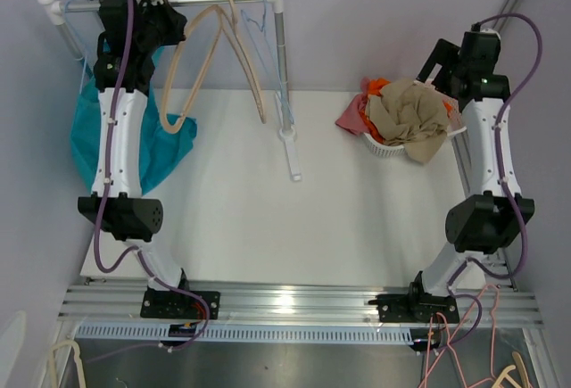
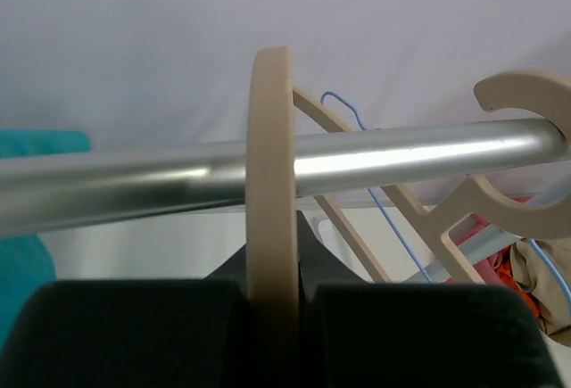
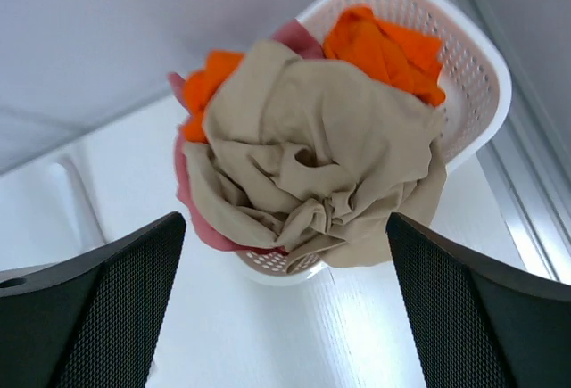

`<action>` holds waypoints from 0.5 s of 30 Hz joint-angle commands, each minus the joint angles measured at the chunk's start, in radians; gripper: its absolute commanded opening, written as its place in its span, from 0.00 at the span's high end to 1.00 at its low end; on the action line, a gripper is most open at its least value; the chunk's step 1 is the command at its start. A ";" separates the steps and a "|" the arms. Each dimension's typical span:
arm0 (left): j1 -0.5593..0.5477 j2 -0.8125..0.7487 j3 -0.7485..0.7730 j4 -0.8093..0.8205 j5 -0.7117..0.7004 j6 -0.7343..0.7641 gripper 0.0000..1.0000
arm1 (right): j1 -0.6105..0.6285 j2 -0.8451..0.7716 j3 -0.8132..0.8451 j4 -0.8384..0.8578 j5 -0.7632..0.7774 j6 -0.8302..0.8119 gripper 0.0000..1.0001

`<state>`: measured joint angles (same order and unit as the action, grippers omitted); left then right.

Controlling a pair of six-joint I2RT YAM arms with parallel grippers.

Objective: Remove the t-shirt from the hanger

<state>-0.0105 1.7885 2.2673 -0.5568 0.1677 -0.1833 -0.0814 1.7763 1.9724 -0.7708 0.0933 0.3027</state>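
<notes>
Two grippers: left gripper [image 2: 272, 303] clamped on the hanger [image 2: 270, 174] at the rail [image 2: 428, 150]; right gripper [image 3: 285, 303] gaping, t-shirt [image 3: 312, 156] directly beneath, well right of the rail.

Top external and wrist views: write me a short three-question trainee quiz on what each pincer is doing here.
1. True or false: the right pincer holds the beige t-shirt in the basket.
2. The left pincer is shut on: A the basket; B the hanger; C the t-shirt.
3. Fill in: the cloth hanging at the far left of the top view is ____ in colour.
Key: 1 false, it stands open above it; 2 B; 3 teal.
</notes>
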 commanded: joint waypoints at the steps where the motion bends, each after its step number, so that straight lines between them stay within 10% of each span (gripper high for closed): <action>1: -0.039 0.032 0.086 0.006 -0.005 0.039 0.99 | -0.009 -0.112 -0.030 0.087 -0.014 -0.007 0.01; 11: -0.106 0.115 0.121 -0.041 0.024 0.077 0.98 | -0.027 -0.192 -0.109 0.111 -0.059 -0.004 0.01; 15: -0.111 0.040 0.028 -0.040 -0.016 0.058 0.62 | -0.026 -0.202 -0.130 0.126 -0.076 0.006 0.01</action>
<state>-0.1135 1.8992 2.3375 -0.5915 0.1673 -0.1261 -0.1070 1.6077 1.8446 -0.6842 0.0452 0.3000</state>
